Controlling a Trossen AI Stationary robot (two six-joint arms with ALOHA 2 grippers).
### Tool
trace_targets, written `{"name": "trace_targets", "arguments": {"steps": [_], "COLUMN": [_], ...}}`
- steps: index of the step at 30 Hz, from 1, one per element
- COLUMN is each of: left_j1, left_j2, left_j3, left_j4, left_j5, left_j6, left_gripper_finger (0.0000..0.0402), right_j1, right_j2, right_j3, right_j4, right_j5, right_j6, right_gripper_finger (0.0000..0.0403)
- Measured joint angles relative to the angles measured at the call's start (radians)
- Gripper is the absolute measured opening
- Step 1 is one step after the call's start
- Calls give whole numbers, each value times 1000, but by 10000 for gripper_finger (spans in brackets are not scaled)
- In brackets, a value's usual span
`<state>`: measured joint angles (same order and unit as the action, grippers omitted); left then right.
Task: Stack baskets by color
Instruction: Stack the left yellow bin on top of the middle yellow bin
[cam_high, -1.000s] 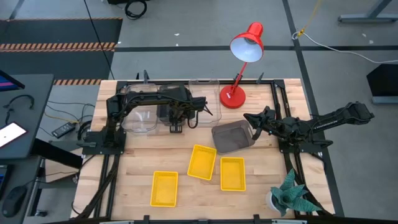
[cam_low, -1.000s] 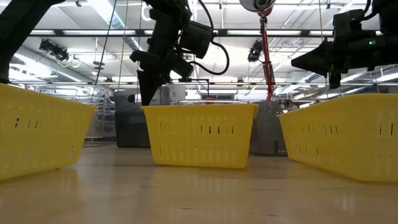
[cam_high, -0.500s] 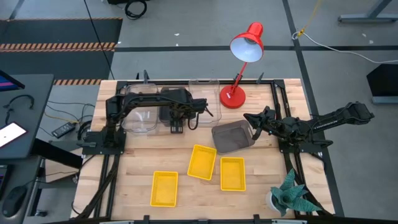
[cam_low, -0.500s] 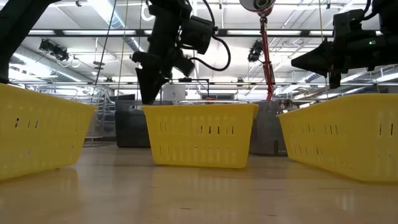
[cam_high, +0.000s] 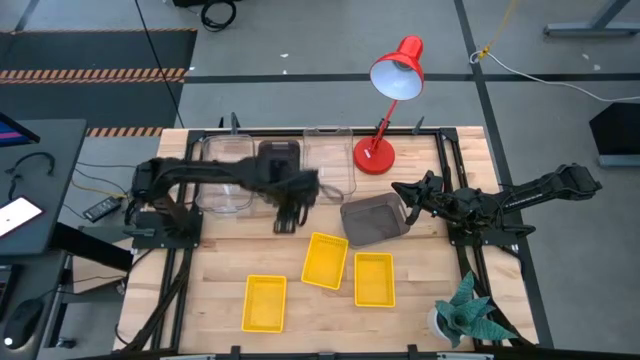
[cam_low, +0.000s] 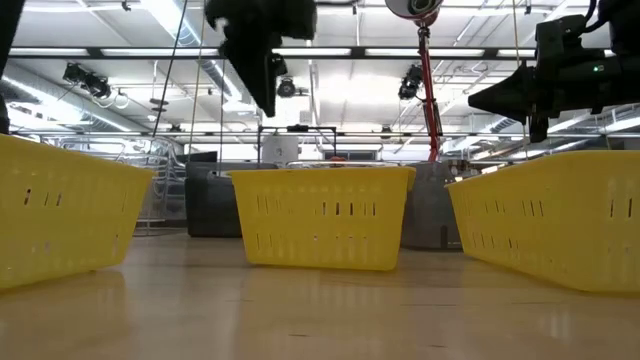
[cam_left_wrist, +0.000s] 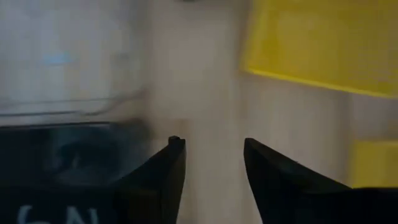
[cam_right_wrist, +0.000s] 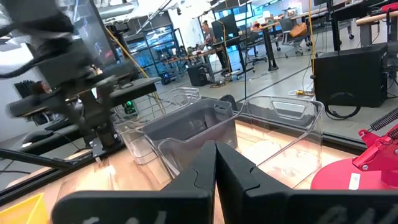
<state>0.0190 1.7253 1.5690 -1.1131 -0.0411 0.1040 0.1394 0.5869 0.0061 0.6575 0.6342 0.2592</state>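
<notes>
The left end effector (cam_high: 285, 222), fingers spread and empty, hangs just off the grey basket (cam_high: 278, 159). The next grey basket (cam_high: 374, 220), long axis slanted, lies toward the lamp (cam_high: 390, 90), nearer the right end effector (cam_high: 405, 190), fingers together.

Bright ceiling lights (cam_low: 330, 52); blurred left wrist view.

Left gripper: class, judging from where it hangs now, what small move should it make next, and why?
Probably travel toward the nearest yellow basket. The left gripper is open and empty above bare table, the dark grey basket sits behind it, and three yellow baskets lie unstacked.
</notes>
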Motion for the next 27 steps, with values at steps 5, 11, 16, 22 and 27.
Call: {"name": "trace_targets", "arguments": {"steps": [5, 11, 16, 22, 27], "left_j1": [-140, -319, -455, -613, -716], "left_j2": [-26, -25, -25, -11, 12], "left_j3": [-52, -53, -54, -53, -54], "left_j4": [55, 55, 58, 89, 94], "left_j5": [147, 177, 170, 99, -17], "left_j6": [-98, -274, -459, -707, -847], "left_gripper_finger": [151, 142, 142, 142, 142], "right_j1": [0, 0, 0, 0, 0], "right_j2": [0, 0, 1, 1, 2], "right_j3": [0, 0, 0, 0, 0], "right_j4": [0, 1, 0, 0, 1], "right_j5": [0, 0, 0, 0, 0], "right_j6": [0, 0, 0, 0, 0], "right_gripper_finger": [13, 13, 13, 13, 13]}}
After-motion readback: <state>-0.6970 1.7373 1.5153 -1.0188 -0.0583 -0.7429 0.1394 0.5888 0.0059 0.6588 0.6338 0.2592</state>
